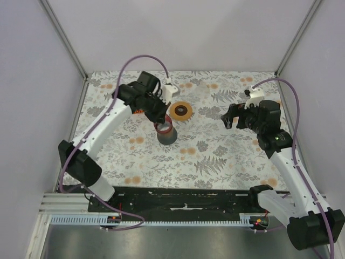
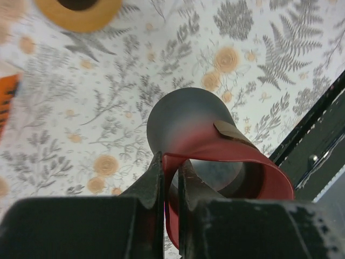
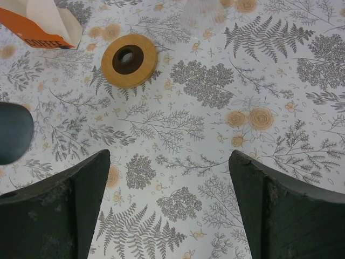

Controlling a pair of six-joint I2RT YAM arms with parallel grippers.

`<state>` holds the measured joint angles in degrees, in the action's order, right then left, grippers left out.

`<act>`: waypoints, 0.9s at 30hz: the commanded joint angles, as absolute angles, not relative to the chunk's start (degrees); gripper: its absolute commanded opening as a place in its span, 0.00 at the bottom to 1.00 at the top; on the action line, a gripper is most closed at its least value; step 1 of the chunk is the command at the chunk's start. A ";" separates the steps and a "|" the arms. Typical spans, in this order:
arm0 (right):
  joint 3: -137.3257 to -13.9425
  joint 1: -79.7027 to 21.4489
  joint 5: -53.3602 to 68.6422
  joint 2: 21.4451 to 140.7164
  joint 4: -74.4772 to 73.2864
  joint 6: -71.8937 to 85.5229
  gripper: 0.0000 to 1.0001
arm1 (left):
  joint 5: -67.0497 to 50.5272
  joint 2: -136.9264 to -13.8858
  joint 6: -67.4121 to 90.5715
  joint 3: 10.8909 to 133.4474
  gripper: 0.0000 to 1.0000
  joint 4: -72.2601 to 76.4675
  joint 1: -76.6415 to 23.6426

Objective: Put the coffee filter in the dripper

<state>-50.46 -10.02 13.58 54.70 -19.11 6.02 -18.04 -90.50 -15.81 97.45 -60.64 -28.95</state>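
Jaws first: my left gripper (image 2: 170, 162) is pinched on the red rim of the jar (image 2: 188, 118), and my right gripper (image 3: 168, 156) hangs spread wide over the table (image 3: 269, 65). I take the pale blur for the coffee filter (image 3: 202, 13), apart from the dripper (image 3: 129, 60), which sits just behind and slightly right of the jar. The filter is thin paper, so it should be light, limp and easily crushed. I'd nip its rim gently.

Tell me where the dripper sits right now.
In the top view the dripper sits near the back centre, just right of the left tool and behind the red-rimmed jar.
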 commanded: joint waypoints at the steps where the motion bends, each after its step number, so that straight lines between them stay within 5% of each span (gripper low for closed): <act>1: -52.65 -10.28 10.11 52.82 -20.22 6.68 0.98 | -16.17 -93.42 -19.07 91.59 0.02 -52.66 -33.65; 13: -53.17 -10.37 11.42 50.45 -21.27 6.33 0.98 | -21.09 -99.58 -25.39 79.11 0.02 -36.22 -36.21; 19: -57.30 -10.28 12.83 48.69 -22.85 6.06 0.98 | -23.99 -101.08 -26.37 77.08 0.29 -34.36 -36.21; 27: -56.87 -10.28 13.10 44.21 -23.65 3.87 0.98 | -30.32 -96.77 -24.08 86.99 0.85 -40.42 -36.04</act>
